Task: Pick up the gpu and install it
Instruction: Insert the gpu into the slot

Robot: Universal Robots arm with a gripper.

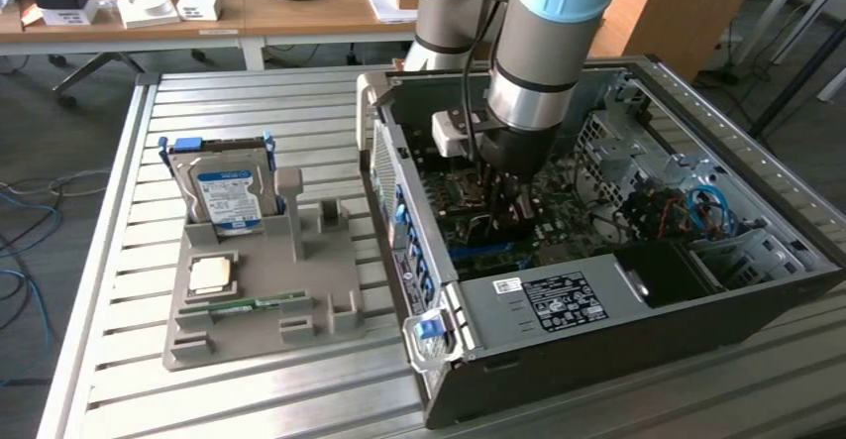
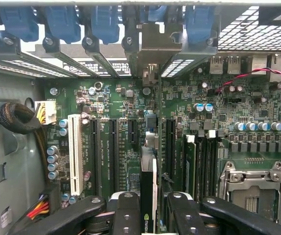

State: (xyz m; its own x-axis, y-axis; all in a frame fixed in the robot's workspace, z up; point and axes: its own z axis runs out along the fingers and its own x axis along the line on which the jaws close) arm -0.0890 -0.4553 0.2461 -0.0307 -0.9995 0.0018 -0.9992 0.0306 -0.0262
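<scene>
One gpu, edge-on, over motherboard

Clamped edge-on in gripper (image 2: pixel 152 208): gpu (image 2: pixel 148 196), inside open computer case (image 1: pixel 740 290), just above green motherboard (image 2: pixel 126 98), between black expansion slots. Outside on slatted tabletop (image 1: pixel 238 92): grey holder (image 1: pixel 311 310) carrying hard drive (image 1: pixel 228 196).

Lab: robot arm (image 1: pixel 536 53), cluttered desks (image 1: pixel 198 8)

Slatted metal table (image 1: pixel 119 261) under grey holder tray (image 1: pixel 264 310) and computer case (image 1: pixel 635 340).

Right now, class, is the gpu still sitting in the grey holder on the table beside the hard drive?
No: the gpu is held edge-on in the pincer, down inside the computer case over the motherboard.
</scene>
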